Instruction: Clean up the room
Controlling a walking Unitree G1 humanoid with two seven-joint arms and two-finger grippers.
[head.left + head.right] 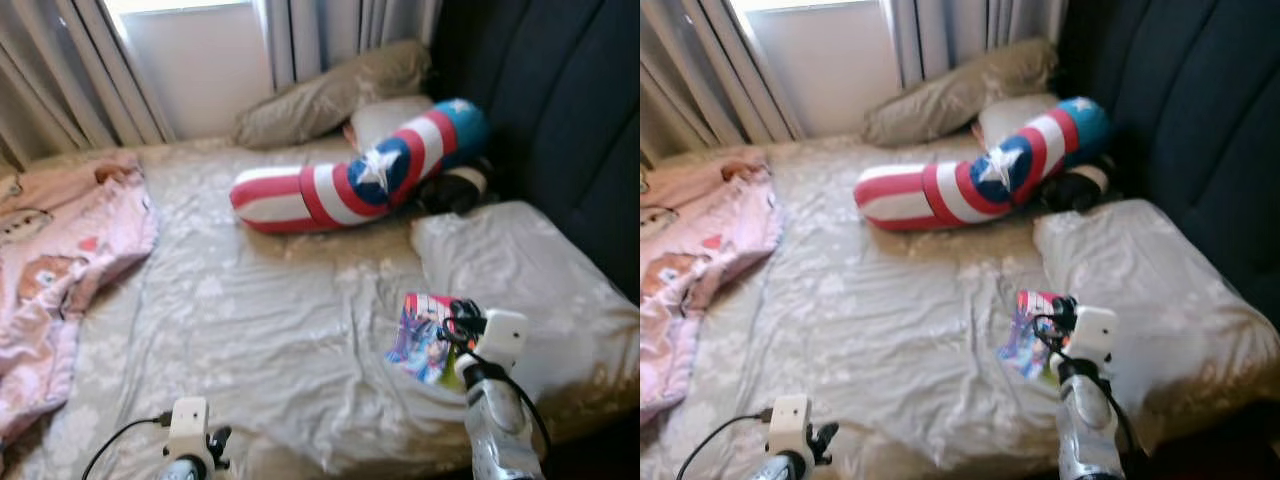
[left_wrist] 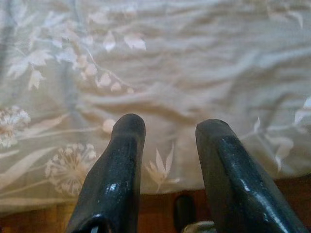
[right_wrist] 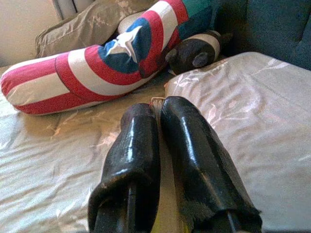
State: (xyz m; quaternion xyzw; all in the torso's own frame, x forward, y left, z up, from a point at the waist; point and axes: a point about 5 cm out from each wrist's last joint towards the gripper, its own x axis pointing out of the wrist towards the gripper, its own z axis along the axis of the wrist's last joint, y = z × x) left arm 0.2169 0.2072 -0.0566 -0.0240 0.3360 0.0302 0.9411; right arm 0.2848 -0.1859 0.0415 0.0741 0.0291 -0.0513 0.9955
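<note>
Booklet (image 1: 425, 338) held on edge, tilted toward pillow (image 1: 520, 270)

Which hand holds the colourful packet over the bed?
Right. The right hand already holds the colourful packet, near the flat pillow. The left hand hangs open over bare sheet at the bed's near edge.

Bed with wrinkled beige floral sheet (image 1: 270, 330). Dark padded headboard (image 1: 560, 110) on right side. Grey curtains (image 1: 60, 80) either side of bright window (image 1: 195, 60) at far end. Flat beige pillow (image 1: 520, 270) against headboard, near side. Another beige pillow (image 1: 330, 95) propped under the window, a paler one (image 1: 385, 118) just beside it.
</note>
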